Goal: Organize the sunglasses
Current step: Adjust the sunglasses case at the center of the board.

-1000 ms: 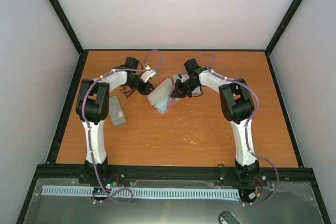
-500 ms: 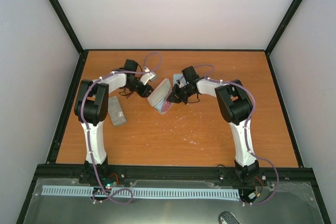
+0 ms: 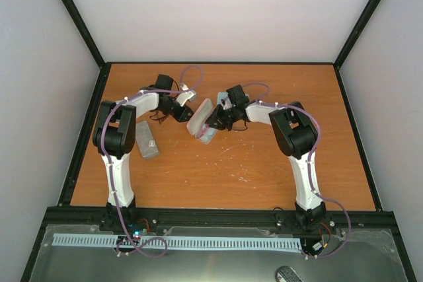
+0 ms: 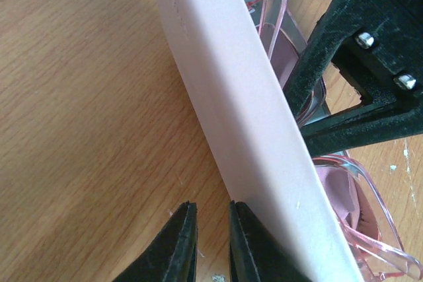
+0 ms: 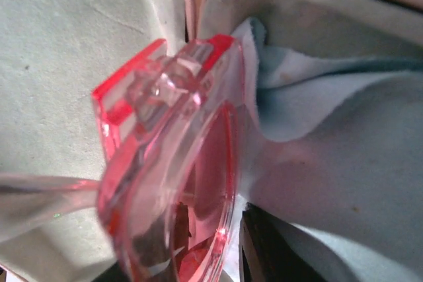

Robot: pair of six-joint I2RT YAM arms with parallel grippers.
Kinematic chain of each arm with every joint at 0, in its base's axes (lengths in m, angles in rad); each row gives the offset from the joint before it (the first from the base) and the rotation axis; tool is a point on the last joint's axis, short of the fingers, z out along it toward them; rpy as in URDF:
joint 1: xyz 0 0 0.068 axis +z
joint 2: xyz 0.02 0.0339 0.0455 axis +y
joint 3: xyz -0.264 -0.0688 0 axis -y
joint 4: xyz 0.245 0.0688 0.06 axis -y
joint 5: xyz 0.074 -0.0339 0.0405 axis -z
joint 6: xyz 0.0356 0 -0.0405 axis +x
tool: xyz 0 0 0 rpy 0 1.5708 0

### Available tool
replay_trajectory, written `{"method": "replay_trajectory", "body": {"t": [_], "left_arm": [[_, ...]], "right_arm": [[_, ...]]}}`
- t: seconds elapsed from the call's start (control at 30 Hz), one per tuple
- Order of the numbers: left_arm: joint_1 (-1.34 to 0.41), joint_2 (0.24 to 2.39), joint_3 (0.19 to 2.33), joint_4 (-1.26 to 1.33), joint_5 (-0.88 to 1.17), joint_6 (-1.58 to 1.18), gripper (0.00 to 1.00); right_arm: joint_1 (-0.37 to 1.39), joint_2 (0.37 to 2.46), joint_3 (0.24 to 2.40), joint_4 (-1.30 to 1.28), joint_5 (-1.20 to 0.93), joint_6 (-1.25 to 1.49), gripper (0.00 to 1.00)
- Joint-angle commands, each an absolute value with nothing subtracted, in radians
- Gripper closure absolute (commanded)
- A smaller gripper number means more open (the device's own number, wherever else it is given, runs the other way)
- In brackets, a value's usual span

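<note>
Both end effectors meet at the pink case near the middle of the desk. Left end effector pinches the edge of the open lid with its jaws almost closed. Right end effector reaches into the case, where the red sunglasses lie on a blue cloth; I cannot tell if it grips them.

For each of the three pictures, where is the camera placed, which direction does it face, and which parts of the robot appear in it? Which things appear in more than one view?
Top external: above and behind the bases, looking down at the table; both arms show whole.
Left wrist: on the left arm, looking past its nearly closed fingertips along the pink case lid; the right gripper shows too.
Right wrist: very close on the red sunglasses over the blue cloth; its own fingers barely show.
Shared: the sunglasses appear in both wrist views; the case in the top and left wrist views.
</note>
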State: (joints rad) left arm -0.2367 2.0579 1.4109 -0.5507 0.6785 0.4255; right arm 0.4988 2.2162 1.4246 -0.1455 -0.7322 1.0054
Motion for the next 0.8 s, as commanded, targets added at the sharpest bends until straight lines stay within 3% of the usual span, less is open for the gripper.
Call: {"method": "replay_trajectory", "body": {"t": [0.0,0.6,0.77], "left_arm": [[-0.241,2.022,1.411,-0.531,0.709,0.415,0.85],[-0.241,2.031,1.439,-0.537,0.698,0.432,0.85],[-0.24,2.031,1.437,-0.534,0.698,0.431,0.85]], "right_arm": [[0.505,2.184,1.452,-0.249,-0.632,0.956,0.77],[0.497,2.164,1.6,-0.559,-0.536,0.807,0.68],[0.496,2.161,1.6,-0.582,-0.536,0.793,0.76]]}}
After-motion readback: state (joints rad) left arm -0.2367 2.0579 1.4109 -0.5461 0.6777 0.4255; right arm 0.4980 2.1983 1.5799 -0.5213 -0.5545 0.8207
